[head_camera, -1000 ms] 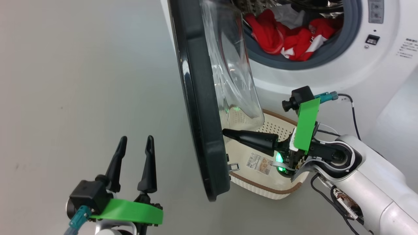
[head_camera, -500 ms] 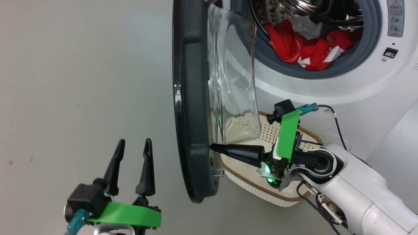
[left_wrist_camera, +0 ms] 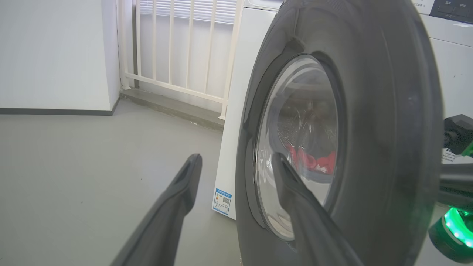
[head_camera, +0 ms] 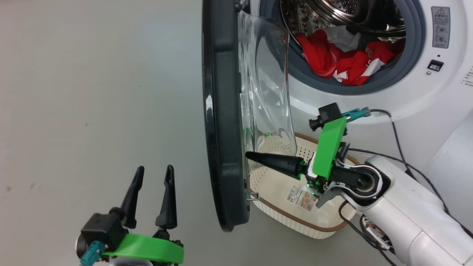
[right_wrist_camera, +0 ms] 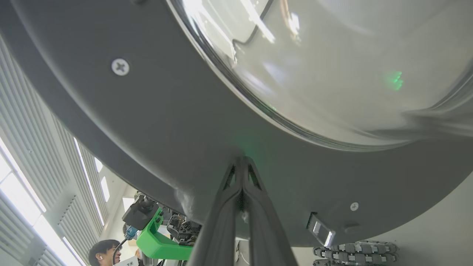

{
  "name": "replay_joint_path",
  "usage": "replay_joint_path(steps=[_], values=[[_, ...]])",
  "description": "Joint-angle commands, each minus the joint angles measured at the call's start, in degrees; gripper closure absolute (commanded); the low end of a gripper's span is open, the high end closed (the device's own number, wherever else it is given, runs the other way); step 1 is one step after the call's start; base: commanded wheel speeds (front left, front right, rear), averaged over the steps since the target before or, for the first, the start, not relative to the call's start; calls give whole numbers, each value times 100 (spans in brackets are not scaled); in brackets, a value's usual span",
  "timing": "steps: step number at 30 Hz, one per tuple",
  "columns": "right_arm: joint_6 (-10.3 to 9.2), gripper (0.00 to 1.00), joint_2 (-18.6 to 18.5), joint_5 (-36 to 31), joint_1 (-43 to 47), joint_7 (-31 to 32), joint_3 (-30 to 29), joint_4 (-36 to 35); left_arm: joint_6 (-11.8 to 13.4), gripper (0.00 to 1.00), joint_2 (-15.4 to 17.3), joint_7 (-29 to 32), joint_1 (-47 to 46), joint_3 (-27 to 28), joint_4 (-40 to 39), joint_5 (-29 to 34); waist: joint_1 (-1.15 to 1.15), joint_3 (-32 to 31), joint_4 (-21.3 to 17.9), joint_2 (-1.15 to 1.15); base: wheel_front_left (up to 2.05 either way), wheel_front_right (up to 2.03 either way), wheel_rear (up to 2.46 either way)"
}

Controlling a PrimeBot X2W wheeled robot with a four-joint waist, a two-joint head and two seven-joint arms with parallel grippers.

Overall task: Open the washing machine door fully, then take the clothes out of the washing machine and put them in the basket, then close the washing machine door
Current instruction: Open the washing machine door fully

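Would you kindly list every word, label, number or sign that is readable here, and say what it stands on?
No wording is legible.
On the washing machine, the grey sticker: a warning triangle, print too small.
In the basket, the paper label: a barcode, text too small.
At the machine's lower corner, the blue label: too small.
On its front, the printed lines: blurred.

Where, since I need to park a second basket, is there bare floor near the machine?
Bare floor spreads left of the washing machine door, beyond the open left tool. Crowded: the gap between door and washing machine holds the basket, the shut right tool at the door's inner rim, and the right arm.
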Motion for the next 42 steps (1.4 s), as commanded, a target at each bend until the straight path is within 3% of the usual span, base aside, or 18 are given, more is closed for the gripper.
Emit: replay_joint_path(steps=[1, 3, 4, 5, 6, 15, 19, 26, 32, 35, 40, 42], values=[[30, 76, -14, -140, 79, -133, -83, -197, -22, 0, 82, -28, -5, 177, -84, -13, 0, -34, -15, 0, 0, 0, 0], [30, 44, -115, -403, 162, -331, -110, -321, -53, 0, 82, -28, -11, 175, -35, -18, 0, -62, -25, 0, 0, 0, 0], [30, 19, -166, -540, 215, -427, -112, -393, -65, 0, 82, -28, -12, 177, -11, -21, 0, -85, -31, 0, 0, 0, 0], [30, 4, -225, -699, 272, -542, -106, -461, -79, 0, 82, -28, -9, 179, 14, -23, 0, -108, -38, 0, 0, 0, 0], [30, 0, -287, -862, 336, -656, -88, -515, -94, 0, 82, -28, -5, 181, 39, -26, 0, -134, -44, 0, 0, 0, 0], [30, 0, -931, -2969, 898, -2551, 243, -766, -194, 0, 90, -28, 93, 248, 173, -2, 0, -337, -106, 0, 0, 0, 0], [30, 0, -964, -3526, 1108, -3235, 261, -677, -199, 0, 119, -28, 141, 288, 127, 104, 0, -395, -131, 0, 0, 0, 0], [30, 0, -867, -5059, 1321, -4343, 97, -209, -202, 0, 114, -28, 271, 348, -6, 191, 0, -431, -181, 0, 0, 0, 0], [30, 0, -385, -6029, 1686, -4728, -697, 35, -250, 0, 102, -28, 330, 329, -166, 223, 0, -411, -207, 0, 0, 0, 0], [30, 0, -224, -6906, 1859, -4780, -1237, 155, -249, 0, 96, -28, 328, 306, -219, 239, 0, -414, -188, 0, 0, 0, 0], [30, 0, 251, -8636, 2373, -4787, -2474, -266, -227, 0, 90, -28, 344, 310, -297, 261, 0, -399, -170, 0, 0, 0, 0], [30, 0, 370, -8957, 2504, -4788, -2664, -378, -225, 0, 89, -28, 350, 318, -305, 265, 0, -393, -166, 0, 0, 0, 0]])
